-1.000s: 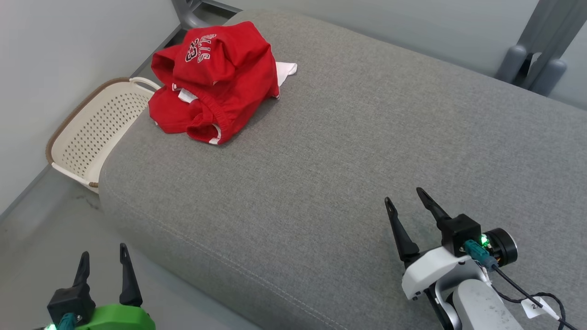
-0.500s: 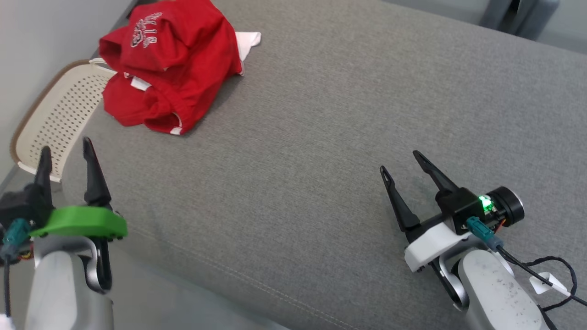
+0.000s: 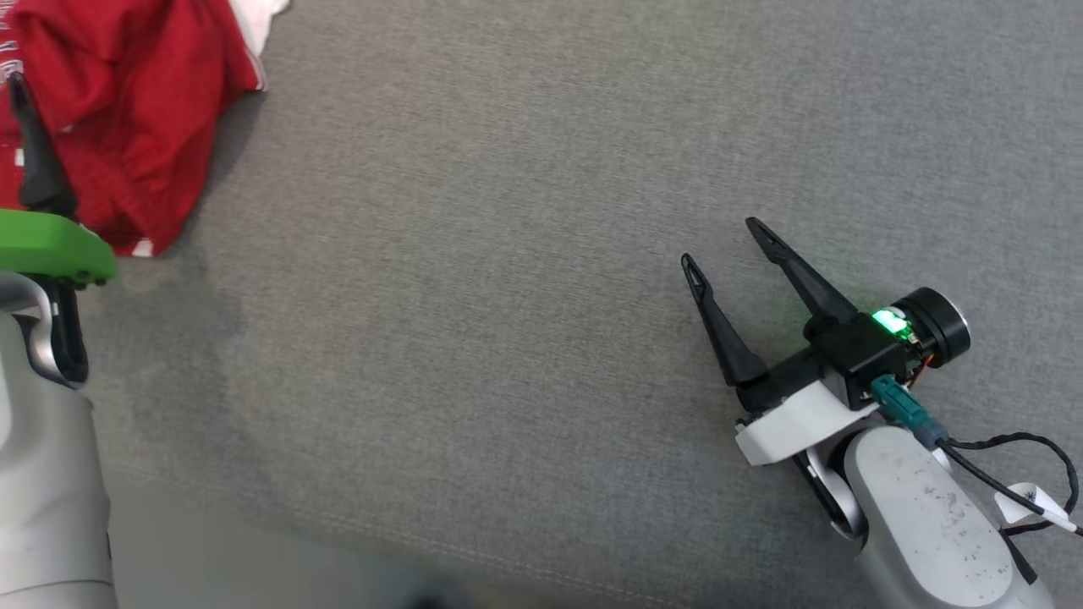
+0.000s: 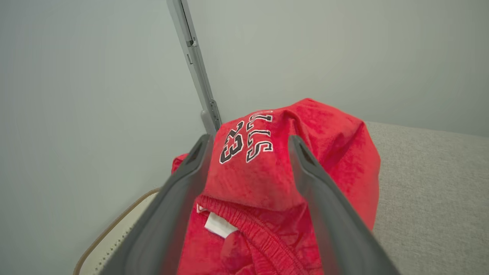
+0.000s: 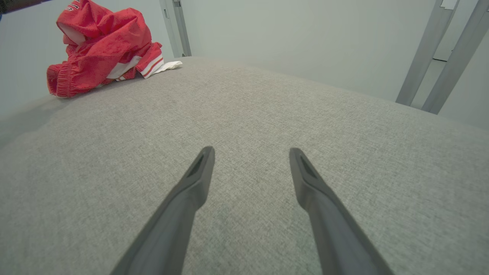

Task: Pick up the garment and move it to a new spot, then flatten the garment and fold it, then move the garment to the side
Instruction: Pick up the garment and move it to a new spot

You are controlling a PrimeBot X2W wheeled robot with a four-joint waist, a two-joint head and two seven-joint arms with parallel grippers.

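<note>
Fingers of left gripper (image 4: 250, 141): spread wide, nothing clasped. The garment (image 4: 328, 149) is framed between them in the left wrist view, and whether the tips touch the cloth cannot be told.
Fingers of right gripper (image 3: 719, 240): spread wide, nothing held; they are seen low over the bare grey cushion (image 3: 508, 254), well apart from the garment.
Garment: a crumpled red heap is found at the far left end of the cushion, close to its edge.
Lettering (image 4: 246, 139): a black-and-white "23" and some letters are shown on the top fold.
Waistband (image 4: 244, 217): a gathered elastic band is seen low on the heap, with a small white tag (image 4: 218, 225) just under it.
White cloth (image 5: 168, 65): a pale piece is seen poking out beside the heap, lying on the cushion.
Basket (image 4: 118, 244): cream, perforated, tan-rimmed — glimpsed beyond the cushion's edge, below the garment.
Green wrist cover (image 3: 51, 245): seen at the head view's left edge — one dark finger crosses the red cloth above it.
Backdrop: a pale wall (image 4: 76, 76) and a grey upright rail (image 4: 193, 57) are seen.
</note>
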